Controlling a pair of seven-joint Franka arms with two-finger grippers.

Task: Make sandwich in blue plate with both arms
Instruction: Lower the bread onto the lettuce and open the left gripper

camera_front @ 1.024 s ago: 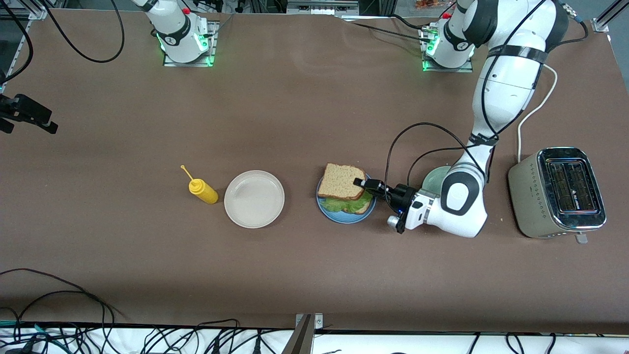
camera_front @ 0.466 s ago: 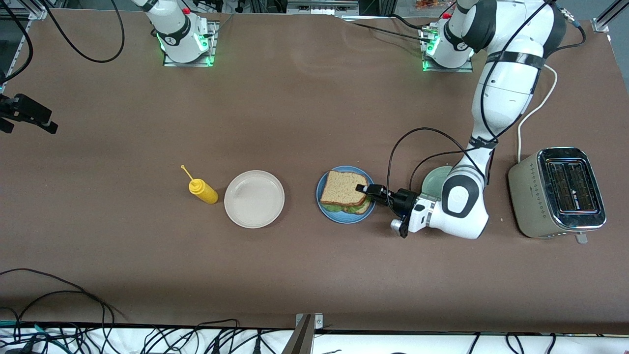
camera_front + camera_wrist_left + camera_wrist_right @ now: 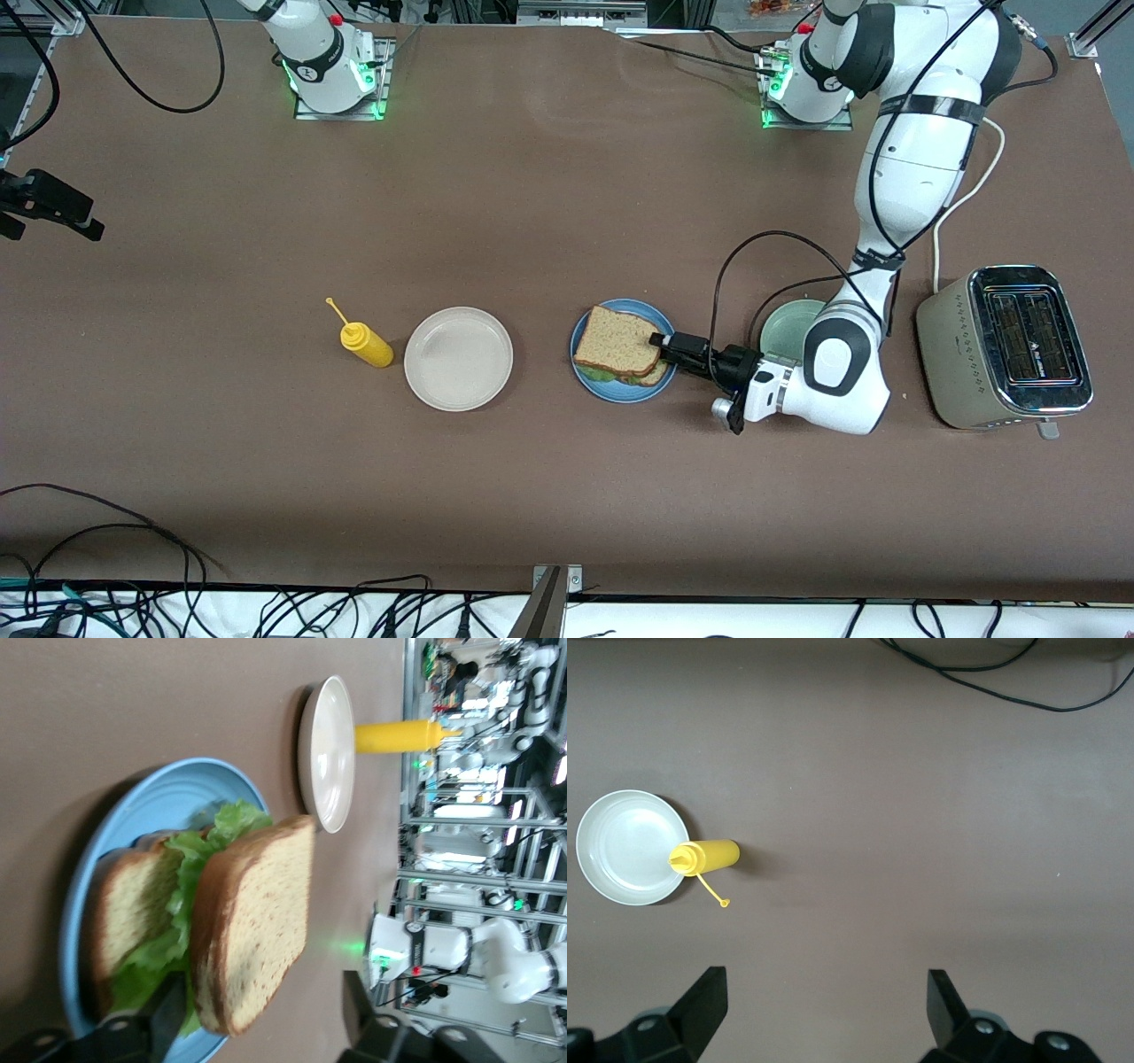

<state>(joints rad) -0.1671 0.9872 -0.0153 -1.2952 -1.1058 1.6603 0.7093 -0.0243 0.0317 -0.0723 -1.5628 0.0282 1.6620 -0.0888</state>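
The sandwich (image 3: pixel 618 344) lies on the blue plate (image 3: pixel 620 392): a brown top slice over green lettuce and a lower slice. My left gripper (image 3: pixel 660 341) sits low at the sandwich's edge on the side toward the left arm's end, open. In the left wrist view its fingers stand wide apart on either side of the top slice (image 3: pixel 252 921), one finger (image 3: pixel 168 1019) by the lettuce, with the blue plate's rim (image 3: pixel 168 788) showing around them. My right gripper (image 3: pixel 828 992) hangs open and empty high over bare table; the front view shows it at its far left edge.
A cream-white plate (image 3: pixel 458 358) and a yellow squeeze bottle (image 3: pixel 366 344) stand beside the blue plate toward the right arm's end. A mint-green plate (image 3: pixel 788 323), partly hidden by the left arm, and a toaster (image 3: pixel 1010 346) stand toward the left arm's end.
The left gripper lowered the top slice onto the lettuce and opened its fingers; the slice now rests on the sandwich. The right arm has not moved.
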